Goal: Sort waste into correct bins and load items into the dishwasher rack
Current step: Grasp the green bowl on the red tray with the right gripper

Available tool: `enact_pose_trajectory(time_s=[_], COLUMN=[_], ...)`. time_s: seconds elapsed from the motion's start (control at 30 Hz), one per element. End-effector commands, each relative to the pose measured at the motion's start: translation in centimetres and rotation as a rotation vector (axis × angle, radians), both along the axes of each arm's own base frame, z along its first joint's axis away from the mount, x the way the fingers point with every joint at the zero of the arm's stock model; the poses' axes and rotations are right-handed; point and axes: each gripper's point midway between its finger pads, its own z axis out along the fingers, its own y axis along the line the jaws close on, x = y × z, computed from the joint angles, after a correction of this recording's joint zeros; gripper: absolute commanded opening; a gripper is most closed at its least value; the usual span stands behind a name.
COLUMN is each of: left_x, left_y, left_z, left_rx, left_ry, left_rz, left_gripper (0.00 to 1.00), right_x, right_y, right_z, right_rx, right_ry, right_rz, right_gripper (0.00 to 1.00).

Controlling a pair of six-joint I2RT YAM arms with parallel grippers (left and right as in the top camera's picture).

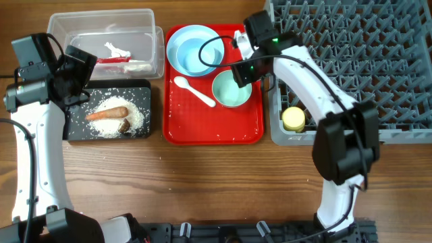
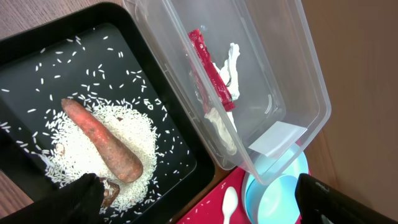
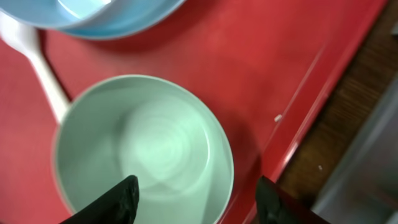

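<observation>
The clear tub [image 1: 155, 42] holds the red wrapper [image 1: 111, 61] and white scraps [image 1: 116, 48]. The black tray [image 1: 140, 129] holds rice [image 1: 138, 115], the carrot piece [image 1: 108, 113] and the brown lump [image 1: 125, 126]. On the red tray [image 1: 202, 128] lie the blue bowl on the blue plate [image 1: 194, 50], the white spoon [image 1: 194, 90] and the mint bowl [image 1: 231, 90]. The yellow cup [image 1: 293, 119] stands in the grey rack [image 1: 351, 61]. My left gripper [image 2: 199, 198] is open and empty over the black tray. My right gripper [image 3: 196, 196] is open, straddling the mint bowl's [image 3: 143, 155] rim.
The red tray's right edge [image 3: 323, 81] runs close to the rack's wall. Bare wooden tabletop [image 1: 216, 182] lies in front of the trays. The tub [image 2: 249, 74], carrot piece [image 2: 102, 140] and spoon [image 2: 229, 202] also show in the left wrist view.
</observation>
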Motion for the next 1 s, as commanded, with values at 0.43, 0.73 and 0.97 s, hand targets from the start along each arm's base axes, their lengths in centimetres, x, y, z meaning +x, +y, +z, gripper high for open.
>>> enact_pose_trajectory(time_s=[0.43,0.73,0.97], left_x=[0.1,0.1,0.1], left_y=[-0.2,-0.2,-0.2], left_z=[0.5,0.5,0.5], left_rx=[0.01,0.01,0.01], left_ry=[-0.013,-0.013,-0.013], left_rz=[-0.029,-0.029,-0.029], left_gripper=[1.0,1.0,1.0], right_x=[1.3,1.3,1.1], right_y=[0.0,0.0,-1.0], right_z=[-5.7,-4.0,3.3], right_rx=[-0.047,-0.037,-0.034], right_ry=[0.036,0.016,-0.091], right_rz=[0.032,0.021,-0.034], right_gripper=[0.28,0.04,0.04])
